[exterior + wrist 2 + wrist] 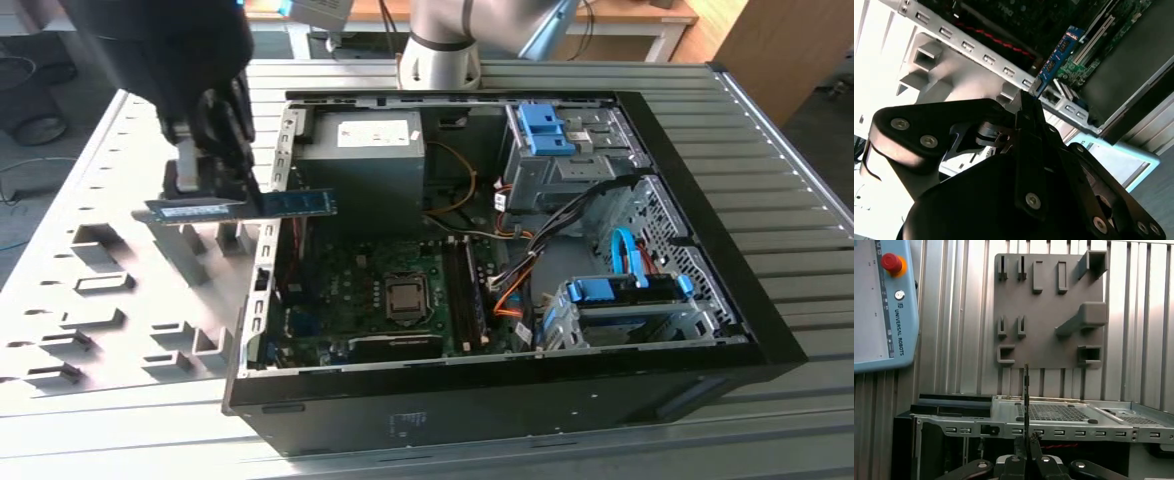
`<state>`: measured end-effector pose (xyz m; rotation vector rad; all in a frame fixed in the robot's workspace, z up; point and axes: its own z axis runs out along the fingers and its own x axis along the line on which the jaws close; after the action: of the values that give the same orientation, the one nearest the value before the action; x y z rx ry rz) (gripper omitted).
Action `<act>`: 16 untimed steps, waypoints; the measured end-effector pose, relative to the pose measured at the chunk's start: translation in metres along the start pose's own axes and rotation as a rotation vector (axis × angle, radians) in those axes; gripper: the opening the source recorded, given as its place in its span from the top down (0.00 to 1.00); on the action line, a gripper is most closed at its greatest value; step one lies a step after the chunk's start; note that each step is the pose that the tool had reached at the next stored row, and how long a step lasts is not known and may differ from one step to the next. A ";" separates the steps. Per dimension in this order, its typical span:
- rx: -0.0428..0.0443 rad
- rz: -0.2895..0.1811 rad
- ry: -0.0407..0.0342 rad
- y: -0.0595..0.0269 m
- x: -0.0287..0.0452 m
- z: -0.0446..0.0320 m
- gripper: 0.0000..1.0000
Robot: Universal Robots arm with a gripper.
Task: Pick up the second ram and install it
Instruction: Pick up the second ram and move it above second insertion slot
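Observation:
In the exterior view my gripper [224, 190] hangs at the left, above the PC case's left wall, shut on the second ram [287, 204]. The slim dark stick lies level in the air, one end over the grey holder plate [94, 330] and the other over the case. In the second wrist view the ram [1060, 55] sticks out past my gripper [1029, 102] toward the motherboard. The first wrist view shows the ram [1026, 390] edge-on, rising from my gripper [1026, 446]. The motherboard [354, 290] with its long memory slots [462, 290] lies inside the open case.
The open PC case [721, 300] holds a power supply [363, 150], blue drive bays [550, 130] and cables. Grey holder blocks [1084, 317] stand on the plate beside the case. A teach pendant [879, 305] lies on the ribbed metal table [787, 200].

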<state>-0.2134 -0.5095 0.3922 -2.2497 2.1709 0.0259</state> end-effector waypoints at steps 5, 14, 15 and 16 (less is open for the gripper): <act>-0.0002 0.000 -0.0009 -0.0150 0.0006 0.0009 0.86; -0.0012 0.000 -0.0146 -0.0520 0.0019 0.0040 0.86; -0.0011 0.000 -0.0201 -0.0541 0.0020 0.0044 0.86; -0.0009 0.000 -0.0254 -0.0562 0.0021 0.0049 0.86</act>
<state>-0.1571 -0.5095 0.3872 -2.2372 2.1588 0.0552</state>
